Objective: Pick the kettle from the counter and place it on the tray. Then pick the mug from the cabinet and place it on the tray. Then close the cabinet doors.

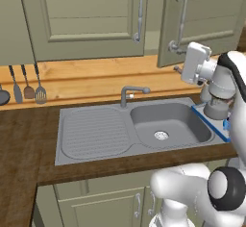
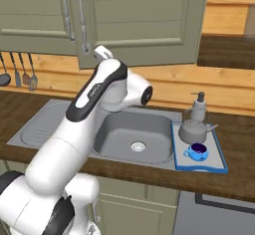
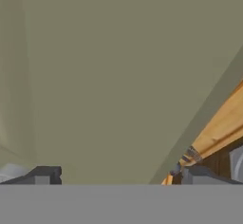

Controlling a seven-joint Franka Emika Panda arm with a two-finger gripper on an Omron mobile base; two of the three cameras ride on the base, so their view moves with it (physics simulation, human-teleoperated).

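Cabinet doors (image 1: 91, 19): olive-green, panelled, the left shut, the right ajar

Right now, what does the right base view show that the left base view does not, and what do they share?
The right base view alone clearly shows the blue mug and the soap bottle behind the kettle, all of the tray and the kettle on it. The left base view alone shows the tap. Both share the sink, the hanging utensils, the door handles and the white arm.
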